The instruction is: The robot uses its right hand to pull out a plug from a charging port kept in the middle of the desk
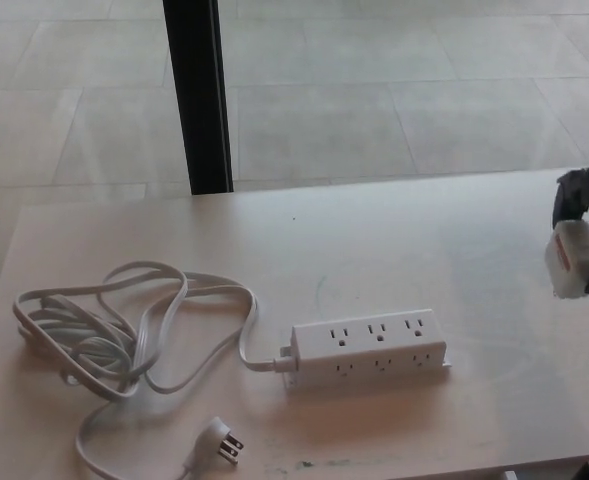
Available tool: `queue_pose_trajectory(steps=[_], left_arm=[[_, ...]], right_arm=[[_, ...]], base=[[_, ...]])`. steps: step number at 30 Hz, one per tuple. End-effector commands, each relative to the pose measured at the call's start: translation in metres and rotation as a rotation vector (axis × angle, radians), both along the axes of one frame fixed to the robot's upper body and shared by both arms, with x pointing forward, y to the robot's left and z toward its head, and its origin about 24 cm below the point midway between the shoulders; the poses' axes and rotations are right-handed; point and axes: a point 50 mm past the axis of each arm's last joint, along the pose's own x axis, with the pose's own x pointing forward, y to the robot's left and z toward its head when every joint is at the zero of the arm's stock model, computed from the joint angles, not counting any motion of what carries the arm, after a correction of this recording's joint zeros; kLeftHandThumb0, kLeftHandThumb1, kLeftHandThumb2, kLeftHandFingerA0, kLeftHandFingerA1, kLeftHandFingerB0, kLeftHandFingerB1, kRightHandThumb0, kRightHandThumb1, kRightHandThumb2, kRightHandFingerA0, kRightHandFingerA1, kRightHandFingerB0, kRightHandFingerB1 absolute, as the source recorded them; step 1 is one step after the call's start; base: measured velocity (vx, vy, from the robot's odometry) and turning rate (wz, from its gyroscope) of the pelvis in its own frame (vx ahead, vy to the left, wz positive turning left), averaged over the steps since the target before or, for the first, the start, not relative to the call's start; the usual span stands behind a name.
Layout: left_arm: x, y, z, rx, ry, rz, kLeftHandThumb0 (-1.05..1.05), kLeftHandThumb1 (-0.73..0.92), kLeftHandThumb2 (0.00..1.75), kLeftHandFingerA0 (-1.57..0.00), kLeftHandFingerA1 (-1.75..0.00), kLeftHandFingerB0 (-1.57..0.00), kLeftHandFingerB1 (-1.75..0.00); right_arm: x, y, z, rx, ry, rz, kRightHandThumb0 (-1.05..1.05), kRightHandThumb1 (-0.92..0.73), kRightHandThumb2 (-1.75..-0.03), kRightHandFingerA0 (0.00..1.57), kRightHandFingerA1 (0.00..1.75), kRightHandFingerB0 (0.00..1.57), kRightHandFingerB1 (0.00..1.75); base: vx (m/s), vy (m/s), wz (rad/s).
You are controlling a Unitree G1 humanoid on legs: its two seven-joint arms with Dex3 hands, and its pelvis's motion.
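Plug (572, 259), a chunky white block with a reddish mark on its face, is off the power strip (370, 347) and held up in the air at the far right edge of the view, well apart from the strip and above the worktop (394, 250). The right hand (586, 205) is only partly in the picture: dark fingers (571, 192) reach down over the top of the plug and another dark bit shows at its lower right, so the hand is pinching the plug between them.

Power strip, white, lies flat near the middle of the worktop towards its near edge, with two rows of three outlets, none of them occupied as far as I can see. From the strip's left end a white cord (124, 330) runs off to the left, loops up and round, and gathers in a loose tangle well to the left of the strip. The cord comes back along the near edge and ends in a flat wall plug (220, 441) lying below and to the left of the strip, its prongs pointing towards the strip.

Behind the strip, past the far edge of the worktop, a black post (198, 95) stands upright on a floor (374, 90) of large pale tiles. The left hand does not show.
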Motion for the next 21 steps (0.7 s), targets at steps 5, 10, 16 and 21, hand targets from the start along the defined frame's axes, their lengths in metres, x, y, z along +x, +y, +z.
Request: queue_pose_trajectory(steps=[5, 10, 16, 21], left_arm=[[0.000, 0.003, 0.002, -0.017, -0.016, 0.011, -0.85, 0.80, 1.21, -0.21, -0.56, -0.03, -0.23], [0.000, 0.002, 0.003, -0.014, -0.024, 0.000, -0.83, 0.80, 1.17, -0.26, -0.58, -0.06, -0.25], [0.001, 0.002, 0.003, -0.028, -0.029, 0.010, -0.83, 0.78, 1.18, -0.24, -0.59, -0.03, -0.25], [0.001, 0.002, 0.004, -0.011, -0.025, -0.025, -0.91, 0.91, 0.86, -0.26, -0.54, -0.04, -0.32]], right_arm=[[-0.009, -0.003, -0.037, -0.017, 0.025, -0.014, -0.42, -0.70, -0.71, 0.79, 1.56, 0.72, 0.62], [-0.011, 0.010, -0.050, 0.002, 0.037, 0.012, -0.41, -0.66, -0.74, 0.80, 1.61, 0.73, 0.60], [-0.011, 0.028, -0.056, -0.064, 0.004, 0.090, -0.37, -0.61, -0.66, 0.78, 1.58, 0.78, 0.82], [-0.010, 0.031, -0.060, -0.196, 0.094, 0.077, -0.57, -0.61, -0.59, 0.83, 1.32, 0.39, 0.40]], base=[[0.00, 0.000, 0.00], [0.00, 0.000, 0.00], [0.00, 0.000, 0.00], [0.00, 0.000, 0.00]])
